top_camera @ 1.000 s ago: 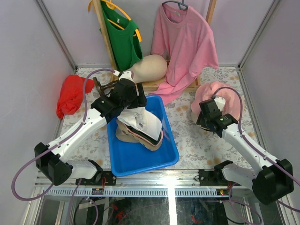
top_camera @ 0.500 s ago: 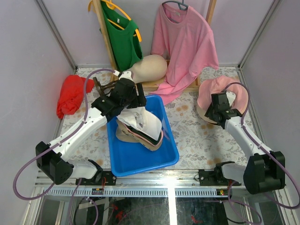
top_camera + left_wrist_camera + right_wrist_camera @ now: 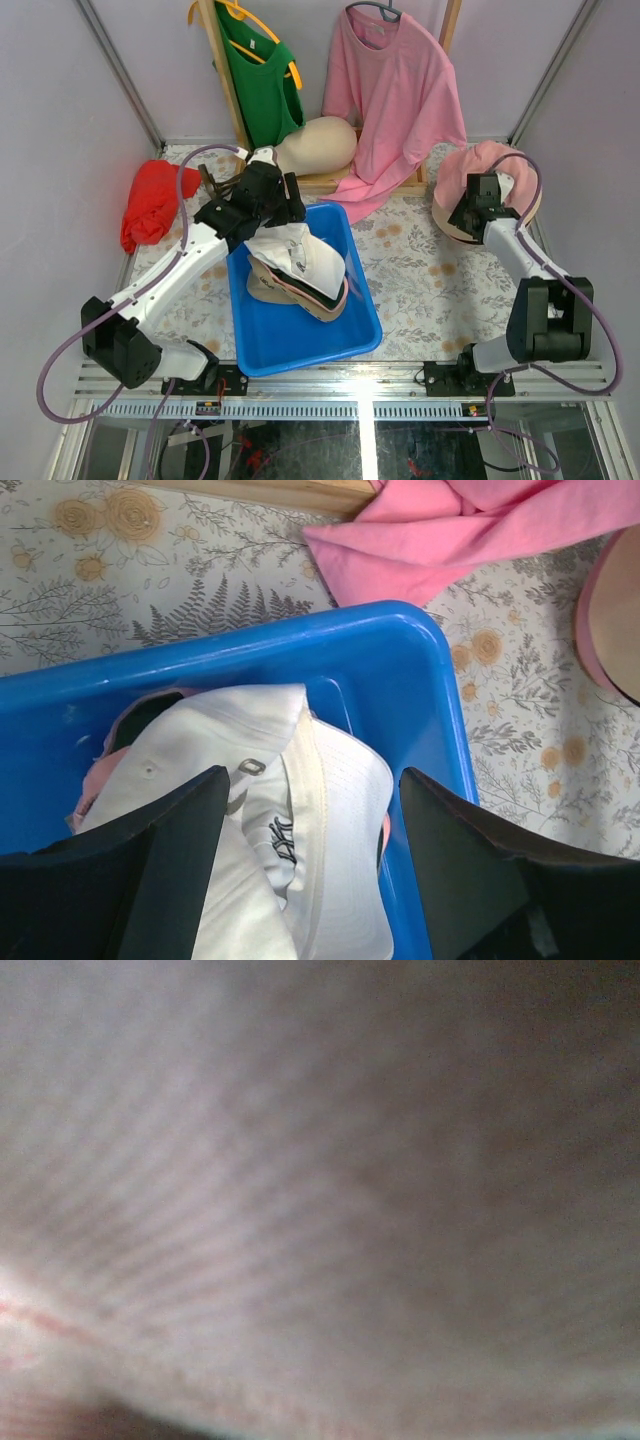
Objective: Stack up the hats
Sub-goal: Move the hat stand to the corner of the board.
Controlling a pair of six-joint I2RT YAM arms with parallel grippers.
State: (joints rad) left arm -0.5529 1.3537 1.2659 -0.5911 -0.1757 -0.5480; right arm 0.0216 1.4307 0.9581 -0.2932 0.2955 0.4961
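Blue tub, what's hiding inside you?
A white cap sits on top of a pile in the blue tub. A pink edge and tan fabric peek out underneath. Anything deeper is covered.

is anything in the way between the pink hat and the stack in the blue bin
Nothing lies on the table between the pink hat and the bin. The hat only has to clear the bin wall facing it. The open left end effector hovers over the far side of the stack.
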